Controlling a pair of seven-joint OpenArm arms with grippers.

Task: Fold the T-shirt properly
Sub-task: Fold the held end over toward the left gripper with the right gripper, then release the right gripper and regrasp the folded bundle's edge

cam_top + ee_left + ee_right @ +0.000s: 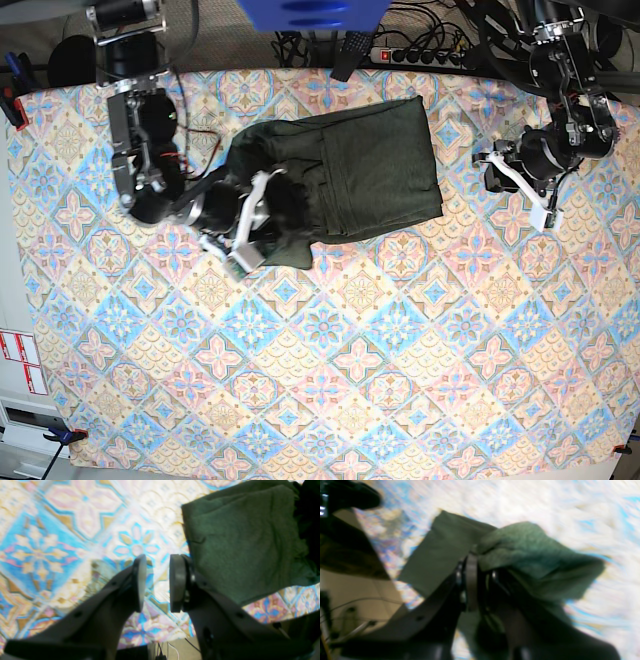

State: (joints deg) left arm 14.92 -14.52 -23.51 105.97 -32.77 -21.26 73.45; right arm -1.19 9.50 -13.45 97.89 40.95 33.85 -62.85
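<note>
The dark olive T-shirt (pixel 365 175) lies partly folded on the patterned tablecloth, at the back middle of the base view. My right gripper (pixel 481 580) is shut on a bunched fold of the T-shirt (pixel 532 555), lifting it a little off the cloth. In the base view this gripper (pixel 262 215) sits at the garment's left front corner. My left gripper (pixel 157 583) is open with nothing between its round pads. It hovers over bare tablecloth just beside the edge of the T-shirt (pixel 245 542), and in the base view it (pixel 500 172) stands apart, to the right of the garment.
The patterned tablecloth (pixel 330 380) covers the whole table. A power strip and cables (pixel 420 55) run along the back edge, beside a blue object (pixel 310 12). Red-and-white labels (pixel 20 360) sit off the table's left edge.
</note>
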